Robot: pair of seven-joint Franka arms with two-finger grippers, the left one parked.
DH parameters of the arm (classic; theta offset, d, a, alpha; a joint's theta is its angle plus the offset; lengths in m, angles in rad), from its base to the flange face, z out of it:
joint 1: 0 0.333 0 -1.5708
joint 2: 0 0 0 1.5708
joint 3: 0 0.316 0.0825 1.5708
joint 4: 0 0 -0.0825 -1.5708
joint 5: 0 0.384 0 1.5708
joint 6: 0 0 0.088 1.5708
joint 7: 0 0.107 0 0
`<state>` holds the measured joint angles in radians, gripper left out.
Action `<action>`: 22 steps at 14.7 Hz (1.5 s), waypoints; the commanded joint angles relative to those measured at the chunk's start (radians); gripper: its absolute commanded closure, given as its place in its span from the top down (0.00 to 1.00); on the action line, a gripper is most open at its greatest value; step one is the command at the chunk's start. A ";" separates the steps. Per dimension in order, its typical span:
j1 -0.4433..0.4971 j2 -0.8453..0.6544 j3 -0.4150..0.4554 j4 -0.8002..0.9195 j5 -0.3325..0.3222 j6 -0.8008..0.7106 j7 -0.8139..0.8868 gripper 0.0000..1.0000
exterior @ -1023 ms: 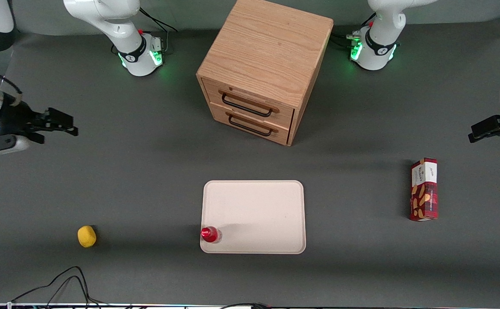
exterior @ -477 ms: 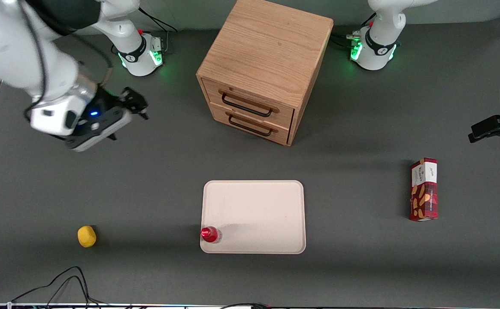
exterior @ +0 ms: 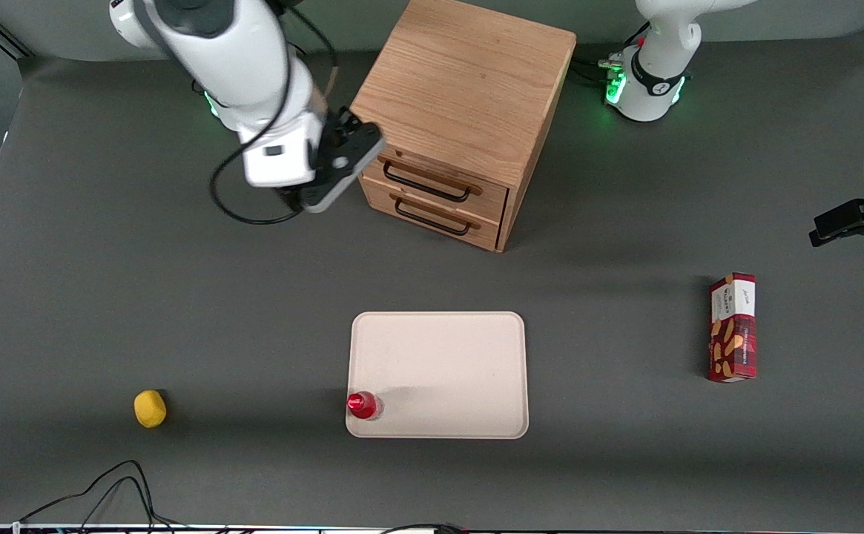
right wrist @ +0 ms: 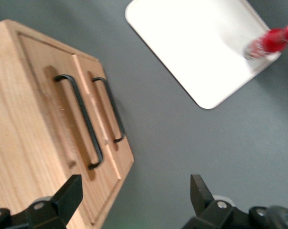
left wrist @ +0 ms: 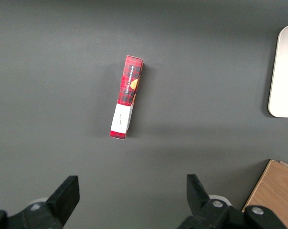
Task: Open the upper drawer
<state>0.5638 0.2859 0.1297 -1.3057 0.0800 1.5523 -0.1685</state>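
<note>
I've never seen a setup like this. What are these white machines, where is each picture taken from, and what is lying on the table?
The white machines are robot arms. One picture looks down on the whole table; the other two come from cameras on the arms' wrists. The working arm's end effector, two open fingers holding nothing, hovers beside the oak cabinet, near its upper drawer. That drawer and the lower drawer are both shut. Nearer the front camera lies a pale tray with a red bottle standing in one corner. A yellow lemon sits toward the working arm's end of the table, a red box toward the parked arm's.
</note>
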 commanded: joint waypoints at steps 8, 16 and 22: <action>0.105 0.133 -0.013 0.122 -0.011 -0.011 -0.023 1.00; 0.068 0.182 -0.015 0.103 0.047 0.040 -0.247 1.00; 0.064 0.211 -0.016 0.068 0.044 0.051 -0.249 1.00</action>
<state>0.6290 0.4903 0.1178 -1.2263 0.1061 1.5907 -0.3881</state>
